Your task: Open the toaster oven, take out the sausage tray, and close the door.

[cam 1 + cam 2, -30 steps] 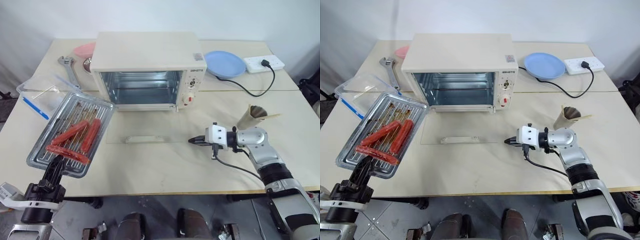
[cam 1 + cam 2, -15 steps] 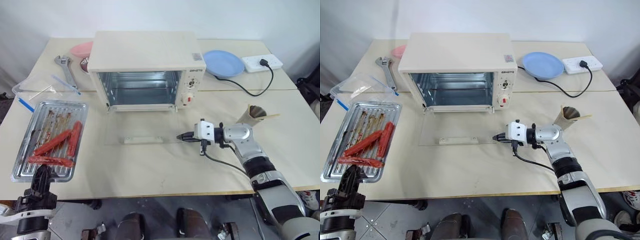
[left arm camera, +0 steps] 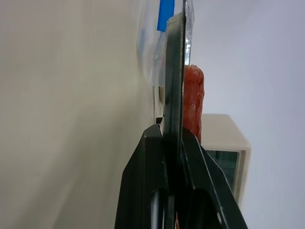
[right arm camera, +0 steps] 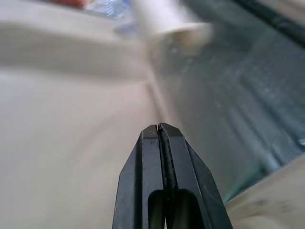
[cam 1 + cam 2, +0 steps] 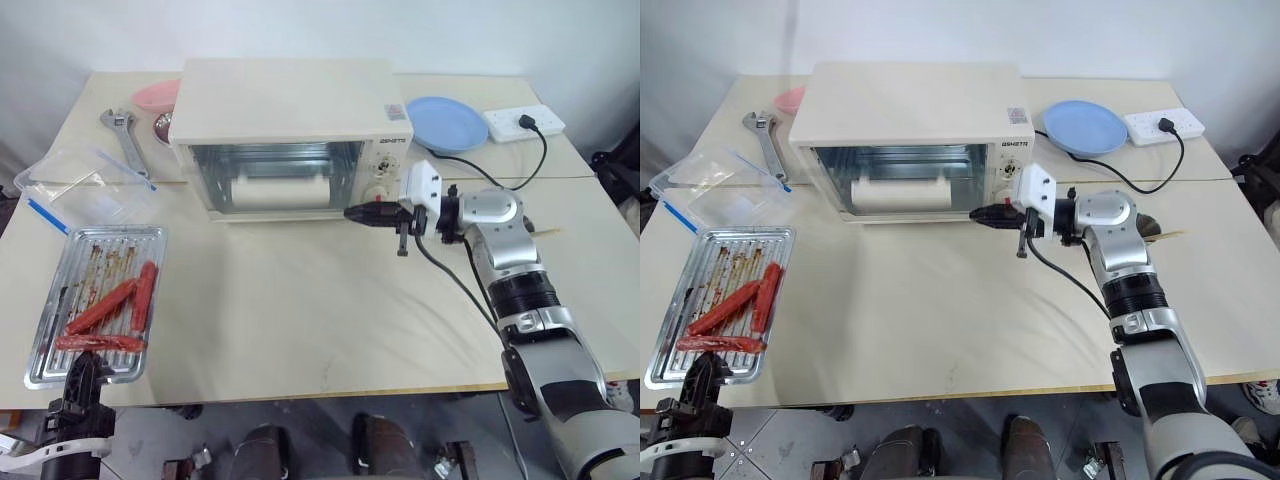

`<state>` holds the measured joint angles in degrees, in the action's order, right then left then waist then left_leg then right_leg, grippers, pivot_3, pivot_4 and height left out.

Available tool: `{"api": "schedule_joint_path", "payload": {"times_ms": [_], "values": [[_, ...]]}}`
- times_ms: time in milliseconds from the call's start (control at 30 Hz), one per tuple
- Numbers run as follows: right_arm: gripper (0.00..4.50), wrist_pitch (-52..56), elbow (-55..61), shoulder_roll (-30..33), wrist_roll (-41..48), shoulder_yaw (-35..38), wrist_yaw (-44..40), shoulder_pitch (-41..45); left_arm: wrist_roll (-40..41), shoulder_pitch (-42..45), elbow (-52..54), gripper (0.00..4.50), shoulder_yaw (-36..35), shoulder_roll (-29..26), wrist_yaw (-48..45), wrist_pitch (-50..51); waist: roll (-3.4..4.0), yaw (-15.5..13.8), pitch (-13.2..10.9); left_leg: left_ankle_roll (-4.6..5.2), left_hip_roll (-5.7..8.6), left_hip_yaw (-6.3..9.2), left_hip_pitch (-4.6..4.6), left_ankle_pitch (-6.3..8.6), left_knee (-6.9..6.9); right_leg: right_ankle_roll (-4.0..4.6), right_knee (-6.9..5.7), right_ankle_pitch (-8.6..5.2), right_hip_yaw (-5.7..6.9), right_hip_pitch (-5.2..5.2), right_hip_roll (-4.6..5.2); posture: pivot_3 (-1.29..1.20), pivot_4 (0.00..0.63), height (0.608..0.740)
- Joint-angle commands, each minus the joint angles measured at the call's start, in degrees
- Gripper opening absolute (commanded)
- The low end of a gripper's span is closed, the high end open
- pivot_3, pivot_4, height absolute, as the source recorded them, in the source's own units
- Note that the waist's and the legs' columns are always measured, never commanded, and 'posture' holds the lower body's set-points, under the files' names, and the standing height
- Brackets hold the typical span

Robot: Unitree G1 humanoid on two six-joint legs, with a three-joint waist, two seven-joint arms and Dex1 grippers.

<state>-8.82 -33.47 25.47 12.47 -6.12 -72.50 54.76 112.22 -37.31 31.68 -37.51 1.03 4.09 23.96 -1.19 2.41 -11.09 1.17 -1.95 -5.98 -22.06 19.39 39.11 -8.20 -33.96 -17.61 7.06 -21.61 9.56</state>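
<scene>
While clamped by the left gripper (image 3: 174,143) at its near edge, sausage tray (image 5: 95,312) flat on the table (image 5: 300,310) at front left, well apart from the toaster oven (image 5: 290,135) farther back, door (image 5: 272,180) nearly upright, right gripper (image 5: 352,212), fingers together, at its right lower corner.

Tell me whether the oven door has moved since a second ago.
Yes. The door has swung up from flat on the table to nearly closed against the toaster oven.
</scene>
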Motion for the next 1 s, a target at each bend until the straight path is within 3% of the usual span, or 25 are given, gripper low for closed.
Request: {"api": "schedule_joint_path", "payload": {"times_ms": [33,300,367,567,700,800,1000], "values": [[0.05,1.2,-0.6,-0.6,1.2,2.3,1.7,4.0,0.8,-1.6,0.4,0.0,-0.6,-0.8,-1.8,0.9,0.01,-0.1,0.0,0.0,0.01,0.0,-0.04,0.0,0.01,0.0,0.0,0.0,0.02,-0.04,0.0,0.0,0.15,0.74],[0.05,4.4,1.8,0.2,1.7,2.5,0.8,5.2,0.8,-3.4,0.1,0.0,-0.3,-4.6,-3.4,6.5,0.01,-0.7,0.0,-0.01,0.08,0.03,-0.08,0.01,0.08,-0.01,0.01,0.0,0.08,-0.03,-0.08,0.0,0.15,0.74],[0.05,8.7,5.3,2.6,3.4,2.0,-3.5,3.5,0.8,-3.7,-0.4,0.0,0.4,-8.8,-3.4,10.0,0.03,-0.7,0.0,-0.02,0.08,0.03,-0.08,0.0,0.09,-0.01,-0.01,0.0,0.08,-0.03,-0.08,0.0,0.15,0.74],[1.95,14.4,12.6,9.0,13.0,5.2,-18.8,-3.4,0.8,-1.2,-2.8,0.0,1.0,-19.8,-5.0,17.9,0.09,-1.0,-0.1,-0.03,0.06,0.26,-0.12,0.0,0.09,0.0,-0.01,0.0,0.12,0.02,-0.11,0.0,0.15,0.74],[3.28,14.9,12.0,11.6,15.1,5.7,-19.8,-4.9,0.8,1.1,-4.4,0.0,1.5,-23.9,-6.3,21.4,0.29,-0.7,-0.2,-0.04,0.12,0.11,-0.09,-0.03,0.09,-0.01,-0.02,0.01,0.03,0.02,-0.11,0.0,0.15,0.74],[4.33,12.9,12.1,16.8,18.5,2.1,-20.0,-8.0,0.8,4.7,-7.6,0.0,3.1,-29.3,-6.8,25.7,0.29,-0.9,-0.2,-0.12,0.12,0.13,-0.02,-0.07,0.09,-0.02,-0.1,0.01,0.04,0.01,-0.17,0.0,0.15,0.74],[4.47,10.0,9.6,20.7,22.9,-0.8,-20.0,-10.2,0.8,16.8,-16.8,0.0,7.2,-36.8,-7.6,33.6,0.52,-0.9,-0.3,-0.23,0.14,0.15,-0.01,-0.2,0.09,-0.02,-0.27,0.01,0.04,-0.03,-0.2,0.0,0.15,0.74]]}}
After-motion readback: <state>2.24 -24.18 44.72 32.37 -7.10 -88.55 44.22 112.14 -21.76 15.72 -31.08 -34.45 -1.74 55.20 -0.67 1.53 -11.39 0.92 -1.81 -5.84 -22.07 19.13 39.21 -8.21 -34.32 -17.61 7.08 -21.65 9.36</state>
